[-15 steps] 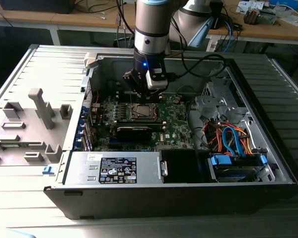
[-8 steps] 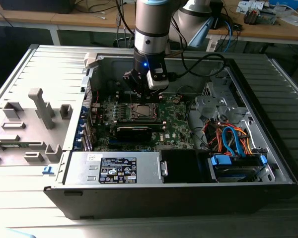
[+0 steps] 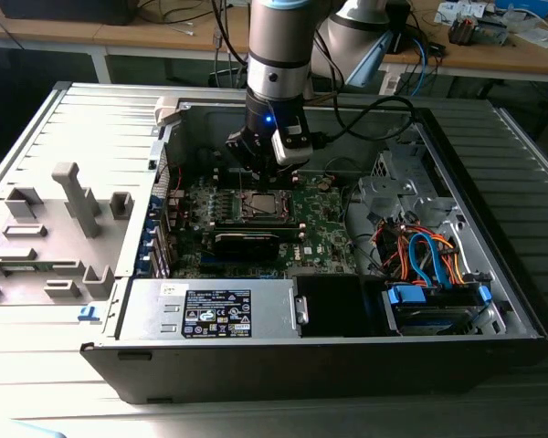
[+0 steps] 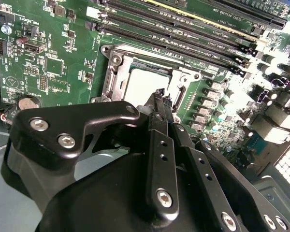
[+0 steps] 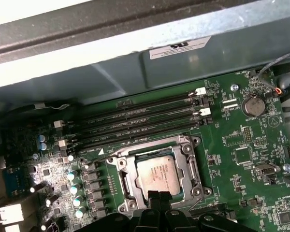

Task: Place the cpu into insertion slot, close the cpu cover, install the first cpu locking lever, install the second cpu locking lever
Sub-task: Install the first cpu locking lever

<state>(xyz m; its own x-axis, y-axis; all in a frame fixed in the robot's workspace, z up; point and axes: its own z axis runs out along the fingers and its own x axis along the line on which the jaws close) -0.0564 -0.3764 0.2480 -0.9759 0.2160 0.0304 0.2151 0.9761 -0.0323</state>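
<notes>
The cpu (image 5: 157, 175) sits deep inside the biggest thing around me, the open computer case (image 3: 347, 365), a boxy shell of grey sheet metal with black outer walls. On the case floor lies the green motherboard (image 5: 232, 140), flat and matte, crowded with small dark chips and fine pale print. Across it run the long black memory slots (image 5: 135, 126), narrow parallel channels with white clips at both ends, just beside the socket. The insertion slot (image 5: 145, 146) is a square socket with a black-and-metal rim, set into the board between those channels and my fingers. The cpu cover (image 5: 186, 169), a thin frame of dull silver metal with a large square window, lies flat on the socket. The cpu shows through that window, a small flat square with a smooth silvery-grey top and faint print, level within the frame. My gripper (image 5: 159, 194) hangs right over the near edge of the socket; in the second wrist view my black, bolted metal links taper to slim tips at the frame's rim. My jaws are drawn together and I see nothing between them. Whether the tips touch the frame, I cannot tell. Smallest of all, a round shiny coin battery (image 5: 254, 105) rests well apart on the board
</notes>
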